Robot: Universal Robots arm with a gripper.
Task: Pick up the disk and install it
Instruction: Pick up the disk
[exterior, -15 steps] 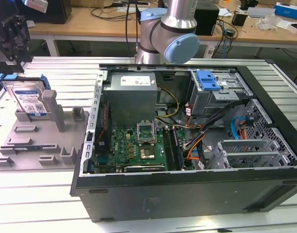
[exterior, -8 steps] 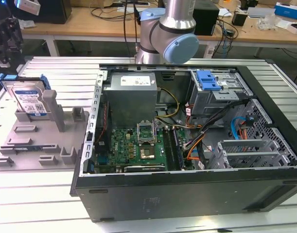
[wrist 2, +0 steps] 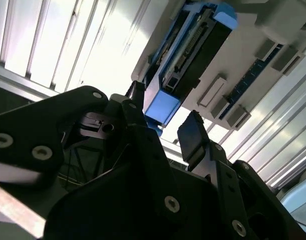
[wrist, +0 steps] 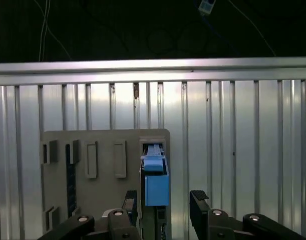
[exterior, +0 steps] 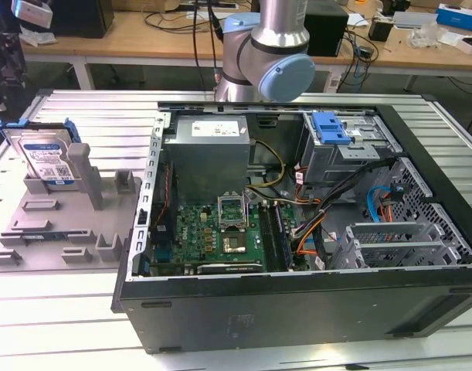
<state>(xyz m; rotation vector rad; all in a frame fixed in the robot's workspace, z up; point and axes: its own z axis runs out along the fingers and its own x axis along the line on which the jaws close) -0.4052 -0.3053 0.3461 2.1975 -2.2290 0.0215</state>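
Your gripper is spread wide and holds nothing. In both wrist views the disk sits ahead of the fingertips, seen through the gap between them and nearer to one finger than the other. How far ahead it is you cannot tell from these views. The disk stands on edge in a slot of the grey holder, blue carrier edge towards the gripper. The holder lies flat on the ribbed metal table beyond the fingers. In the exterior view the disk stands upright in the holder with its label showing. It has not yet been lifted and is well apart from the open computer case on the same table. The arm rises behind the case.
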